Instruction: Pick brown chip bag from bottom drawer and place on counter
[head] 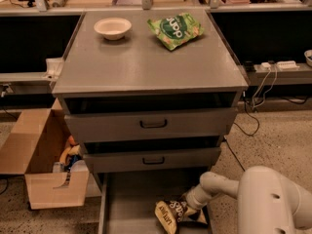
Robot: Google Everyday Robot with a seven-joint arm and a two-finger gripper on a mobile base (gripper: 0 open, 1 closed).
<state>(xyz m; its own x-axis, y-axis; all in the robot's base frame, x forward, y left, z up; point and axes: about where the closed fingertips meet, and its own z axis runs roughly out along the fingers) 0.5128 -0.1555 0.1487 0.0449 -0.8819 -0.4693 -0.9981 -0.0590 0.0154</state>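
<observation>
One gripper in bottom drawer, against brown chip bag

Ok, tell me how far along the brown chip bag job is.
Done: the bottom drawer stands open. In hand: the pincer is down inside it, against the brown chip bag, which lies on the drawer floor. Left: lifting the bag and setting it on the counter, beside the bowl and green chip bag.
</observation>
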